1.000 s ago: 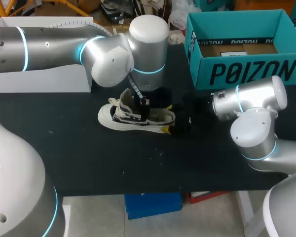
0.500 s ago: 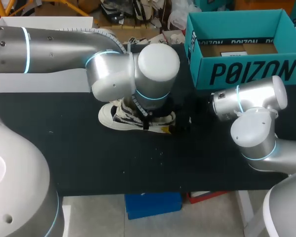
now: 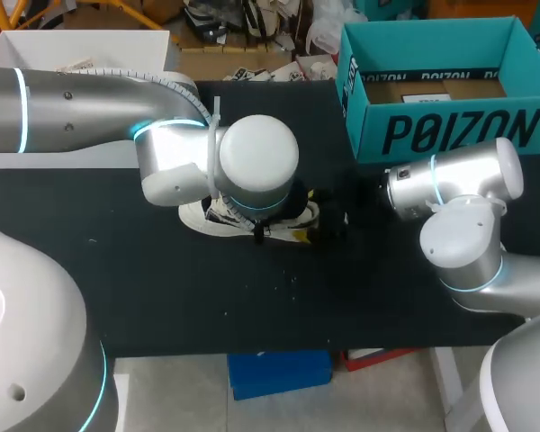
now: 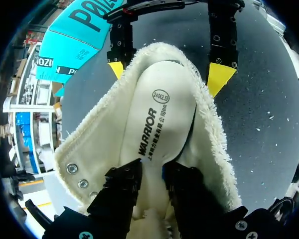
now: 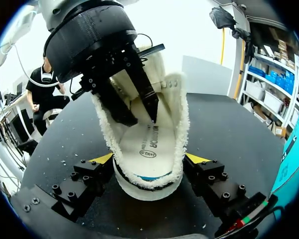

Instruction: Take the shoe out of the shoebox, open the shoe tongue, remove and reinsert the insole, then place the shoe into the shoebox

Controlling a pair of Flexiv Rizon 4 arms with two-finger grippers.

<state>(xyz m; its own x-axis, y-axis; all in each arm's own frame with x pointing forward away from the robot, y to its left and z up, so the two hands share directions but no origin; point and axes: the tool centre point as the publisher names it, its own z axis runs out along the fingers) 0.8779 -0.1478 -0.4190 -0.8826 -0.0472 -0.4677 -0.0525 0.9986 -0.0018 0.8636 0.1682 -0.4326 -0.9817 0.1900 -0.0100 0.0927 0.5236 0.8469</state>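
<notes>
On the black table (image 3: 162,288), the teal cardboard shoebox (image 3: 450,135) with black lettering stands far right. The white frayed-edged canvas shoe (image 3: 193,214) lies near left of it, its white insole (image 4: 159,124), stamped with black print, inside. The right gripper (image 5: 149,158), spread wide, clamps the heel. The left gripper (image 5: 143,119) is down inside the shoe; its grip cannot be told.

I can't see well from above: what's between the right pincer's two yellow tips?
The shoe, heel end, with its insole showing; the right wrist view shows it.
</notes>
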